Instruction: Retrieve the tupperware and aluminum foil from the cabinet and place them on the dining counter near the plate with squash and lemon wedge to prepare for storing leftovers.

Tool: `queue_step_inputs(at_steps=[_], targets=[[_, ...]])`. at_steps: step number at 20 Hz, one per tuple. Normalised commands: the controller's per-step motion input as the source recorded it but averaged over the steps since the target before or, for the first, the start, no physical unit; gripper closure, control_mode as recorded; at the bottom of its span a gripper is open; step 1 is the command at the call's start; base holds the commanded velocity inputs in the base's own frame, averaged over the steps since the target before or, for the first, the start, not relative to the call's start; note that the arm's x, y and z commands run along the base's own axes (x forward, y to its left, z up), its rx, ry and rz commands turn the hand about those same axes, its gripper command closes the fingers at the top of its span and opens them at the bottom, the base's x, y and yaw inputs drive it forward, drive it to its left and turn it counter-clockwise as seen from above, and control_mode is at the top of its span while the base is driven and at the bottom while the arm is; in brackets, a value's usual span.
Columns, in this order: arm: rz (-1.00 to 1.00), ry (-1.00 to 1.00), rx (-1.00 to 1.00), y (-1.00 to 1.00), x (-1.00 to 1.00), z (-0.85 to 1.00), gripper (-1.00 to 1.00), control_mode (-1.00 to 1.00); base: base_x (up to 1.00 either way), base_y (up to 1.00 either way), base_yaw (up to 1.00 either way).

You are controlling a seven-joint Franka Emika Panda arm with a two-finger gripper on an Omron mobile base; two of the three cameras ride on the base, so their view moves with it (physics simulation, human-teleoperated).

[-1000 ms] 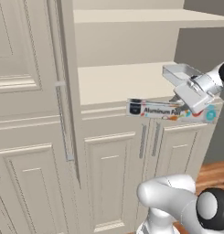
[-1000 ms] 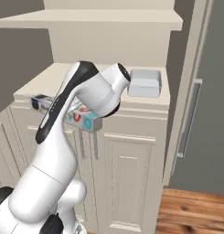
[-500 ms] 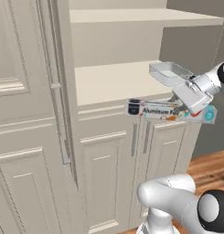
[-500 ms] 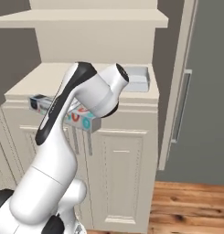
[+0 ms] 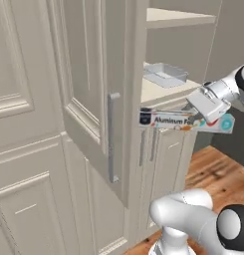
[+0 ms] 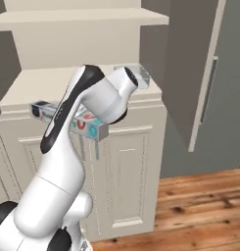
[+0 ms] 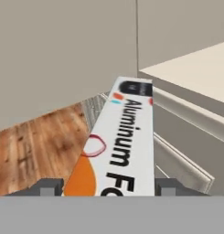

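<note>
Cream-beige cabinet [image 5: 93, 99] is standing open over wood flooring [image 6: 200, 201]; the gripper [image 5: 209, 107] is clamping the aluminum foil [image 5: 183, 120] box level, clear of the shelf [image 5: 158, 92], where the tupperware [image 5: 166, 74] is sitting.

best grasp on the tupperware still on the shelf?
Pinch one long wall of the tupperware just under its flared rim, coming from the open cabinet front, slightly above. It sits upright and shallow, so the rim is the only real purchase; the shelf above limits a straight top-down approach.
</note>
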Motion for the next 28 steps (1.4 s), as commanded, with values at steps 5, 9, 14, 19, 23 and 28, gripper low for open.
queue_step_inputs(at_steps=[5,9,14,19,23,28], targets=[[0.0,0.0,0.0,0.0,0.0,0.0,1.0,1.0,-0.52,0.63,-0.55],[0.0,0.0,0.0,0.0,0.0,0.0,1.0,1.0,0.0,0.04,-0.58],[0.0,0.0,0.0,0.0,0.0,0.0,1.0,1.0,0.0,-0.06,-0.62],[0.0,0.0,0.0,0.0,0.0,0.0,1.0,1.0,0.0,-0.02,-0.65],[0.0,0.0,0.0,0.0,0.0,0.0,1.0,1.0,0.0,-0.02,-0.72],[0.0,0.0,0.0,0.0,0.0,0.0,1.0,1.0,0.07,-0.09,-0.8]])
